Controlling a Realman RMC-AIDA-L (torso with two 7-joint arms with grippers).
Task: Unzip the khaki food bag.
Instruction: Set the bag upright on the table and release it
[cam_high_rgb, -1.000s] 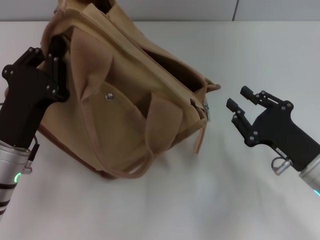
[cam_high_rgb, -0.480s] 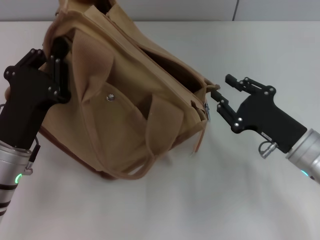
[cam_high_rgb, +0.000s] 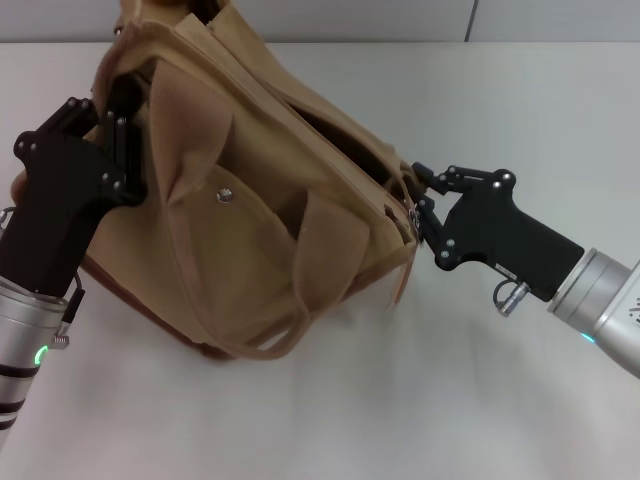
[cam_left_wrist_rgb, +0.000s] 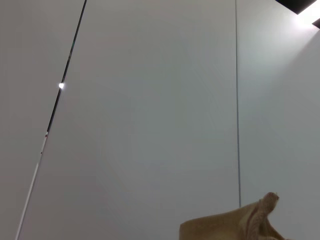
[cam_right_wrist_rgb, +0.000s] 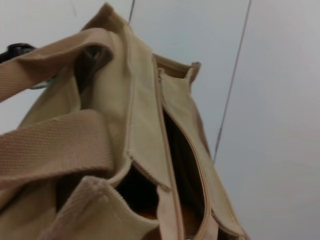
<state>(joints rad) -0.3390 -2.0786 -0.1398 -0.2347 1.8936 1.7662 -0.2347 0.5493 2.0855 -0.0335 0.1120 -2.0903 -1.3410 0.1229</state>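
Observation:
The khaki food bag (cam_high_rgb: 250, 240) lies tilted on the white table, its two wide handles (cam_high_rgb: 330, 240) flopped over the front. My left gripper (cam_high_rgb: 116, 100) is shut on the bag's far left top corner and holds it up. My right gripper (cam_high_rgb: 420, 196) is open at the bag's right end, with its fingers on either side of the tan flap just above the silver zipper pull (cam_high_rgb: 410, 216). In the right wrist view the bag's top (cam_right_wrist_rgb: 145, 125) fills the picture, with a dark gap along the zipper line (cam_right_wrist_rgb: 187, 165). A scrap of the tan fabric (cam_left_wrist_rgb: 240, 225) shows in the left wrist view.
The white table (cam_high_rgb: 520, 100) stretches to the right and front of the bag. A snap button (cam_high_rgb: 223, 197) sits on the bag's front pocket. A grey wall edge runs along the back.
My right gripper has moved left from open table space to the bag's right end, at the zipper pull. The left gripper still holds the bag's corner up.

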